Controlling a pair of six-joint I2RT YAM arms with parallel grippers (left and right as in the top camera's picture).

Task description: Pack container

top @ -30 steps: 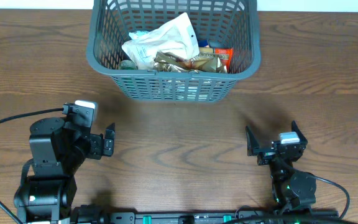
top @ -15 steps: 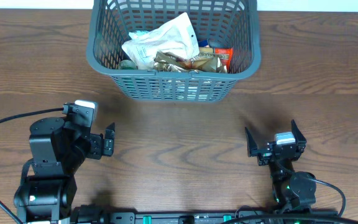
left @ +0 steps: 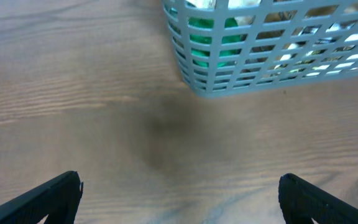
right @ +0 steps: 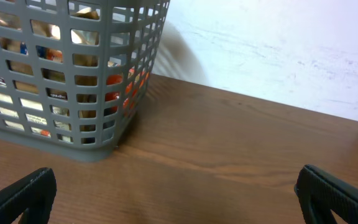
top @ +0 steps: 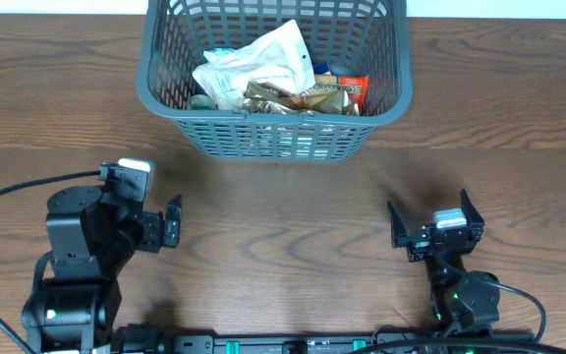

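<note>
At the table's far edge, your basket (top: 273,138) sits loaded with packets (top: 258,69). No loose item is in view, so packing looks finished. Both arms sit near you, likely parked. Left gripper (top: 172,222) and right gripper (top: 428,211): fingers spread wide, holding and touching nothing.
</note>
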